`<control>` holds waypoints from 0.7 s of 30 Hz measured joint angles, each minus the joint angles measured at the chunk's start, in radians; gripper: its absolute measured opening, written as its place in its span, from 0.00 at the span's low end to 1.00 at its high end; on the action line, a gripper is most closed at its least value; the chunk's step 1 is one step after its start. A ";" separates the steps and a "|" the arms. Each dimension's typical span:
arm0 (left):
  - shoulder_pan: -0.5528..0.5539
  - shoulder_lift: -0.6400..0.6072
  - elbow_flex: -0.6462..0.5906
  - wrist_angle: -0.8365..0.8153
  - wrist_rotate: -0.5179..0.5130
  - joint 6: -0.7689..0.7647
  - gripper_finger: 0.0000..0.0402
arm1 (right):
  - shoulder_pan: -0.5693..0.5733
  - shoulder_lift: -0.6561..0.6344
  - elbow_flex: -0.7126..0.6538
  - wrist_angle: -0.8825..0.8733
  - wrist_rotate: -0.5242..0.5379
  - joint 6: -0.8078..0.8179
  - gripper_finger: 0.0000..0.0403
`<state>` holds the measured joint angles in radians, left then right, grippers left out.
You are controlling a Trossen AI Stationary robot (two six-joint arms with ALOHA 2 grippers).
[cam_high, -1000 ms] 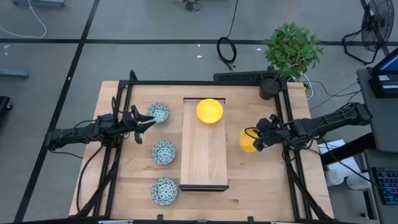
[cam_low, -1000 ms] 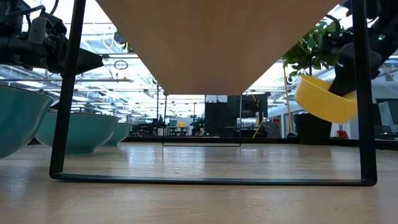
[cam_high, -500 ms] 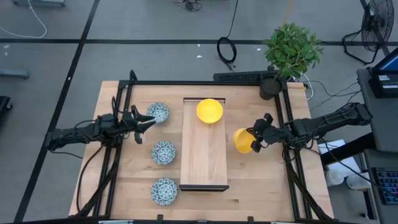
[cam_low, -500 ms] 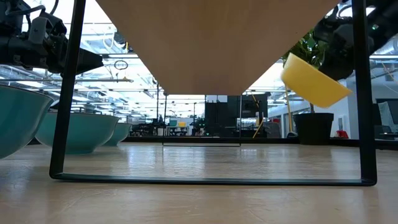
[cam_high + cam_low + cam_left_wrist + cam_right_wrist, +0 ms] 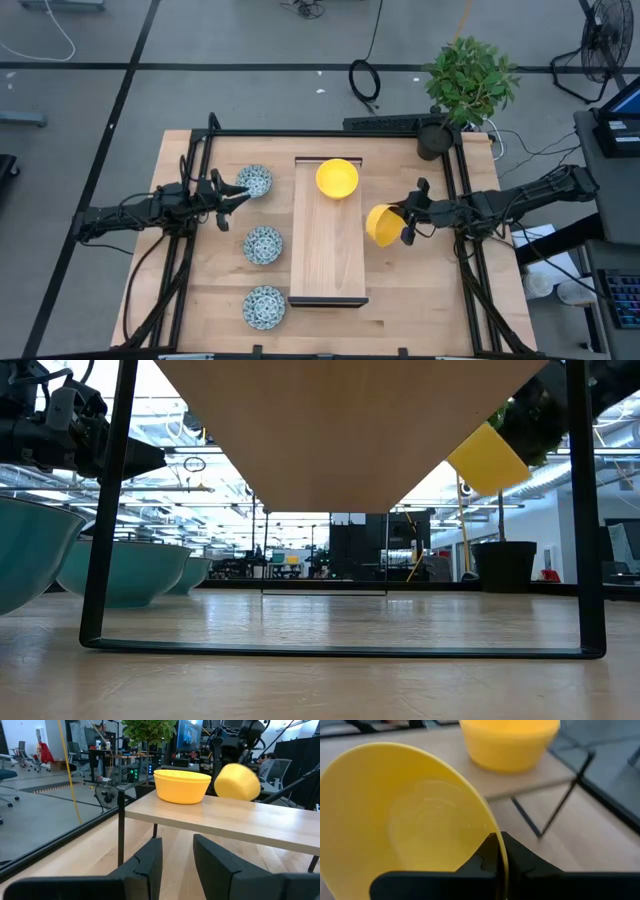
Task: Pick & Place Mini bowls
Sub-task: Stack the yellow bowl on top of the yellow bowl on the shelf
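From above, the right end effector (image 5: 405, 224) is clamped on a plain yellow bowl (image 5: 382, 224), tipped at the wooden tray's (image 5: 327, 260) edge, likely bound beside the yellow bowl on the tray (image 5: 337, 178). Low view: it hangs clear of the counter (image 5: 320, 660). Left end effector (image 5: 240, 193) waits, fingers parted, empty, near a patterned bowl (image 5: 255, 181).

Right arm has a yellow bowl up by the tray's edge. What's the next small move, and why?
Probably carry it on over the wooden tray: the right gripper, shut on the tilted yellow bowl, hangs just off the tray's right edge, with bare board in front of the yellow bowl already placed.
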<state>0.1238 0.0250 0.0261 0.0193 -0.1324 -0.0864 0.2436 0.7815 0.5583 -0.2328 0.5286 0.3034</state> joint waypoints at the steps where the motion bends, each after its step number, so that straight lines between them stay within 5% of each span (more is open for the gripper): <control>1: 0.000 0.000 0.000 0.000 0.000 0.000 0.28 | 0.000 0.000 0.000 0.027 0.000 -0.019 0.00; 21: 0.000 0.000 0.000 0.000 0.000 0.000 0.28 | 0.000 0.001 0.000 0.405 -0.001 -0.383 0.00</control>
<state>0.1242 0.0250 0.0261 0.0192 -0.1326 -0.0866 0.2436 0.7822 0.5583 0.1724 0.5274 -0.0794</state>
